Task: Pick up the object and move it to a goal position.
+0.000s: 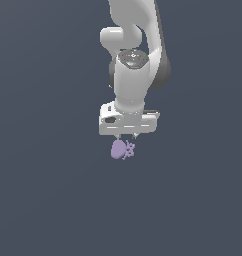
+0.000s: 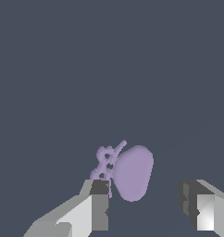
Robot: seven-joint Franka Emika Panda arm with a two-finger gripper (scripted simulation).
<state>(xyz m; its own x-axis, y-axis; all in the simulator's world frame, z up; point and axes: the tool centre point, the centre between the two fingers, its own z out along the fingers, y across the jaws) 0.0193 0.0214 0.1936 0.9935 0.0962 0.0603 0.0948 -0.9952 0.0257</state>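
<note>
The object (image 1: 120, 149) is a small pale-purple oval lump with a knobbly, spiky end, lying on the dark grey surface. My gripper (image 1: 126, 136) hangs straight down just above it, with only short fingertips showing under the white hand. In the wrist view the object (image 2: 132, 173) lies in front of the gap between the fingers, closer to one fingertip (image 2: 100, 203), with its spiky end beside that finger. The gripper (image 2: 148, 206) is open, jaws wide apart, holding nothing.
The dark grey surface (image 1: 43, 200) spreads flat on all sides. The white arm (image 1: 130, 75) rises above the gripper toward the top of the exterior view. No goal marker shows.
</note>
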